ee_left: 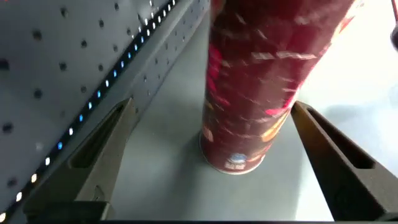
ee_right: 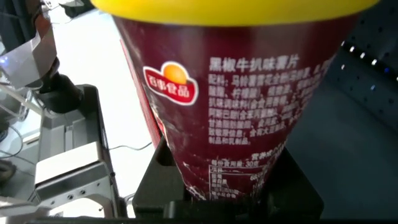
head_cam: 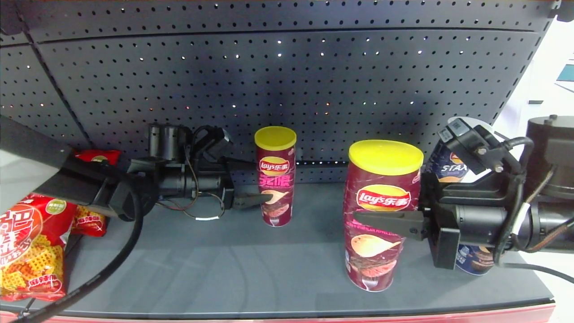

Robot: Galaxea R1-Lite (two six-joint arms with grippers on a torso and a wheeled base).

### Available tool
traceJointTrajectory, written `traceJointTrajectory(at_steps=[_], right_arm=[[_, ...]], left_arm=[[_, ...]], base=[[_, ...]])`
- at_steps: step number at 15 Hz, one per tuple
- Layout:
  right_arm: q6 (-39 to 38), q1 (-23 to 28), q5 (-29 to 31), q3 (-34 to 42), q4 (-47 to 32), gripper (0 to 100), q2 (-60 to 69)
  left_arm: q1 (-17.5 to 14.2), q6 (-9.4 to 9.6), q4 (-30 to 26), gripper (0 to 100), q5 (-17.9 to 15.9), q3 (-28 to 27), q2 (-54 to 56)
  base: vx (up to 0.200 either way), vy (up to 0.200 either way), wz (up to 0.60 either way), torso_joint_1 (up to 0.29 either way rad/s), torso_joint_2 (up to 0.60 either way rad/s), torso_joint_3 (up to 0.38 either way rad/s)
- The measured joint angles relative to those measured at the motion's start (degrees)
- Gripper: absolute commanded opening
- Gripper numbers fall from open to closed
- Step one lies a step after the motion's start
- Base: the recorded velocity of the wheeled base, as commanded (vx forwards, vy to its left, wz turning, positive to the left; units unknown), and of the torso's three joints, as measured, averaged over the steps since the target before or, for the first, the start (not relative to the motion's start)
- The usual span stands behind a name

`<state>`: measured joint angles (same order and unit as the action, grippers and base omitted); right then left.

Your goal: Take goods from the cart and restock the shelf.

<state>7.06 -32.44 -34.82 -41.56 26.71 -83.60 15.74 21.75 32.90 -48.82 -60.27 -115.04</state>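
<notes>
Two maroon chip cans with yellow lids are at the grey shelf (head_cam: 202, 264). The farther can (head_cam: 275, 177) stands upright near the pegboard. My left gripper (head_cam: 253, 199) is open around it, and in the left wrist view its fingers (ee_left: 99, 155) flank the can (ee_left: 249, 93) with a gap on each side. The nearer can (head_cam: 381, 179) is upright over the shelf's front right, with my right gripper (head_cam: 388, 220) shut on its middle. In the right wrist view the can (ee_right: 236, 93) sits clamped in that gripper (ee_right: 227, 190). Whether its base touches the shelf I cannot tell.
A blue chip can (head_cam: 448, 166) stands behind my right gripper at the shelf's right end. Red snack bags (head_cam: 31, 251) lie at the left end. The dark pegboard (head_cam: 287, 89) closes the back. Bare shelf lies between the two maroon cans.
</notes>
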Motion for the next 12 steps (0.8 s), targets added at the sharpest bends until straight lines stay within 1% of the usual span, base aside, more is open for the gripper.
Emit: traceJointTrajectory(at_steps=[1, 2, 3, 4, 5, 6, 7, 10, 11, 12], right_arm=[[0.00, 0.02, 0.00, 0.05, 0.02, 0, -0.27], [-0.02, 0.04, 0.01, 0.07, 0.05, 0, -0.46], [-0.04, 0.06, 0.01, 0.18, 0.00, 0, -0.62], [-0.04, 0.11, 0.01, 0.20, 0.06, 0, -0.71], [-0.04, 0.11, 0.04, 0.30, 0.05, 0, -0.74], [-0.04, 0.11, 0.01, 0.33, 0.13, 0, -0.85], [-0.06, 0.11, 0.04, 0.35, 0.16, 0, -0.96], [-0.06, 0.22, 0.04, 0.44, 0.16, 0, -1.27], [-0.04, 0.22, 0.04, 0.44, 0.17, 0, -1.38], [-0.06, 0.22, 0.04, 0.44, 0.17, 0, -1.54]], left_arm=[[0.44, -0.45, 1.04, 100, -0.02, -0.63, -0.61], [1.12, -0.89, 3.35, 100, -0.04, -0.76, -1.35], [1.73, -2.67, 5.22, 100, -0.04, -0.56, -2.07], [2.28, -3.58, 6.24, 100, -0.04, -0.43, -2.60], [2.86, -5.77, 8.34, 100, -0.02, -0.43, -3.07], [3.74, -7.50, 10.42, 100, 0.09, -0.63, -3.67], [4.29, -7.77, 10.69, 100, 0.09, -0.67, -4.14], [4.52, -7.77, 10.83, 100, 0.05, -1.50, -5.30], [4.60, -7.77, 10.80, 0, 0.09, -1.68, -5.57], [4.68, -7.72, 10.80, 0, 0.13, -1.74, -5.81]], base=[[0.000, 0.000, 0.00, 0.000, 0.00, 0.000], [0.000, 0.000, 0.00, 0.000, 0.00, 0.000], [0.000, 0.000, 0.00, 0.000, 0.00, 0.000], [0.000, 0.000, 0.00, 0.000, 0.00, 0.000], [0.000, 0.000, 0.00, 0.000, 0.00, 0.000], [0.000, 0.000, 0.00, 0.000, 0.00, 0.000], [0.000, 0.000, 0.00, 0.000, 0.00, 0.000], [0.000, 0.000, 0.00, 0.000, 0.00, 0.000], [0.000, 0.000, 0.00, 0.000, 0.00, 0.000], [0.000, 0.000, 0.00, 0.000, 0.00, 0.000]])
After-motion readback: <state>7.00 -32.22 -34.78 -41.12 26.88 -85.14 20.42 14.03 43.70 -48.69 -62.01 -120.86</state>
